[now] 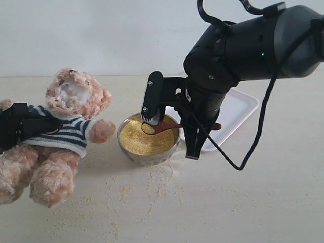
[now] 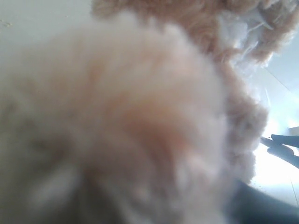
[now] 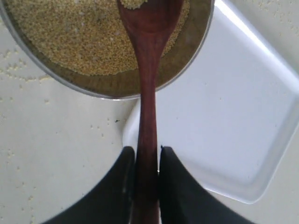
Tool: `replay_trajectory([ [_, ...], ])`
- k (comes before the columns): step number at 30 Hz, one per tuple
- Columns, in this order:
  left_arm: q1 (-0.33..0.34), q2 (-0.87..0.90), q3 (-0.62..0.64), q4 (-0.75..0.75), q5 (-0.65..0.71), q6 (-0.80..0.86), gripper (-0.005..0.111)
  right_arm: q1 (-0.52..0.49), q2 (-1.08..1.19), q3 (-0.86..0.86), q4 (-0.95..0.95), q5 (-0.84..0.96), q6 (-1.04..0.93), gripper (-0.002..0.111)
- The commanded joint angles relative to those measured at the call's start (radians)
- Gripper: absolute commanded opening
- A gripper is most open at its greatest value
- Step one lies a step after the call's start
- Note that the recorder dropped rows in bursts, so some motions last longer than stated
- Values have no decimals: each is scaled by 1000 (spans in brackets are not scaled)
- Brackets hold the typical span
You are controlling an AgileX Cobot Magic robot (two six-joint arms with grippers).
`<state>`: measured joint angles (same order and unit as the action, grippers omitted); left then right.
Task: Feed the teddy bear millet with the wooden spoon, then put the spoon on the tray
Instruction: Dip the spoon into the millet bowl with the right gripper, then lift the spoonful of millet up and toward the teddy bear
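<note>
The teddy bear (image 1: 71,116) sits leaning at the left in its striped shirt, muzzle towards the bowl. My left gripper (image 1: 20,126) clasps its side; in the left wrist view blurred fur (image 2: 140,116) fills the frame and hides the jaws. A steel bowl (image 1: 152,157) partly filled with millet (image 1: 142,142) stands in the middle. My right gripper (image 3: 147,156) is shut on the thin handle of the wooden spoon (image 3: 147,93), seen also as (image 1: 195,139). The spoon (image 1: 164,126) holds its oval end over the millet (image 3: 70,37), a small heap of grains in it. The white tray (image 1: 240,109) lies behind the bowl to the right.
Loose millet specks (image 1: 152,187) are scattered on the pale tabletop in front of the bowl and towards the bear's legs. The right arm's black cable (image 1: 253,147) hangs down over the table beside the tray (image 3: 224,130). A plain wall runs along the back.
</note>
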<state>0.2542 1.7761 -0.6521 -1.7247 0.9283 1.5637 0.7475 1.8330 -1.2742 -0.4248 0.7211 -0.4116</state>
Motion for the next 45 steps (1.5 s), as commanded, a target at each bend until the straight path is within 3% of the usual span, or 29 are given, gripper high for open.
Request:
replay_trajectory([
  [1, 3, -13, -1, -20, 31, 8, 5, -5, -7, -7, 3, 7, -31, 0],
  [10, 3, -13, -1, -20, 31, 5, 5, 1, -25, -22, 30, -4, 5, 0],
  [25, 3, -13, 32, -20, 39, -268, 5, -39, -31, -52, 70, 31, -25, 0],
  [33, 3, -15, 142, -20, 53, -357, 5, -120, -67, -52, 307, 32, -199, 0],
  [39, 3, -15, 146, -20, 204, -452, 5, -120, -78, -52, 393, 32, -252, 0],
  [45, 3, -15, 162, -20, 128, -381, 5, -120, -78, -55, 392, 37, -252, 0],
])
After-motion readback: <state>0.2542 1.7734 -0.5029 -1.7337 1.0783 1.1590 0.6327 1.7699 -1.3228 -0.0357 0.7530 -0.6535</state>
